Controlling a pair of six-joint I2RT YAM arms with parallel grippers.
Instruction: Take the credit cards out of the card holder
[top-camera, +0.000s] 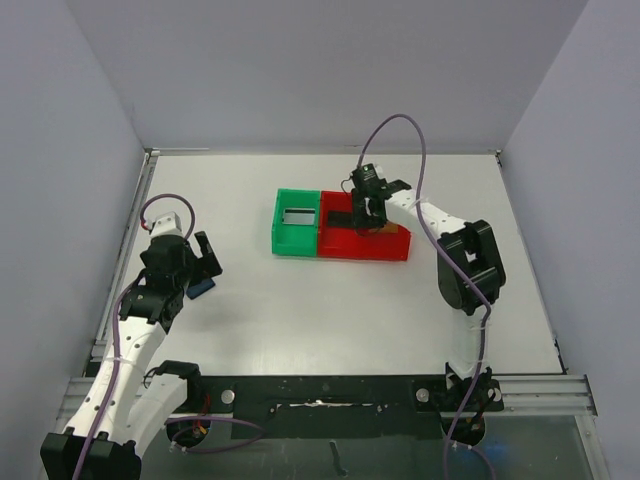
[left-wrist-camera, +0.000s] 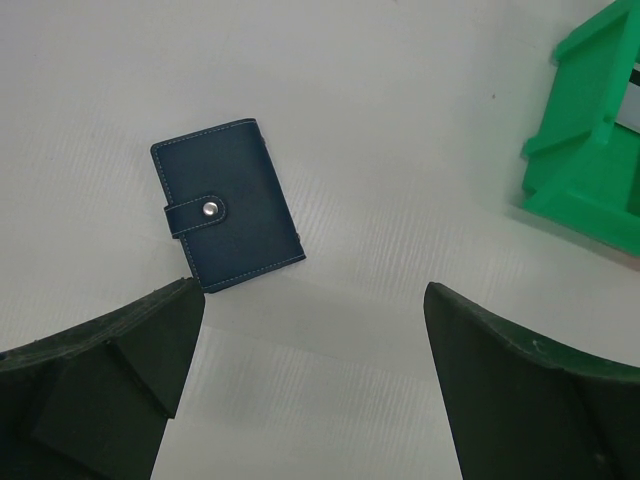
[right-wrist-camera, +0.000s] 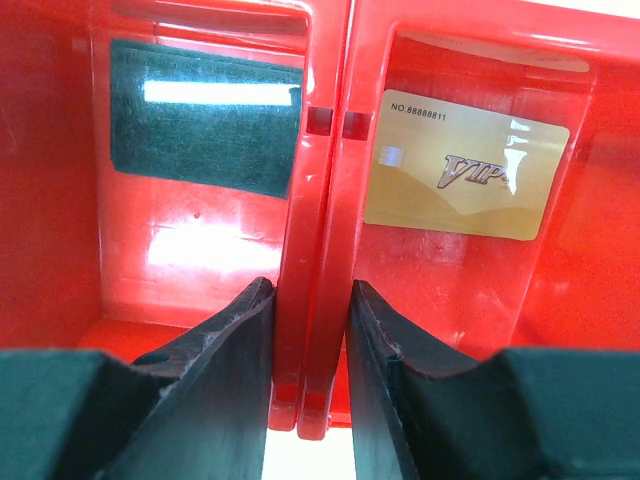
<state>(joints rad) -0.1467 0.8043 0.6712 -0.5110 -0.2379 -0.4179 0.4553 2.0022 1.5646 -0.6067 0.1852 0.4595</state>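
left claw (left-wrist-camera: 310, 300) wide open over holder (left-wrist-camera: 228, 205), which lies snapped shut on table (left-wrist-camera: 400, 120). right claw (right-wrist-camera: 311, 285) narrow, astride red bin (right-wrist-camera: 60, 200) divider (right-wrist-camera: 325, 200); can't tell if clamped. gold card (right-wrist-camera: 465, 165) and dark card (right-wrist-camera: 205, 130) in bin.

Bolted to the black base rail (top-camera: 330, 392), the left arm (top-camera: 125, 350) and right arm (top-camera: 462, 262) are wearing white shells over black joint blocks, each trailing a thin purple cable (top-camera: 424, 165), and the left gripper (left-wrist-camera: 310, 290) is showing dark, wedge-shaped fingers (left-wrist-camera: 110, 380).
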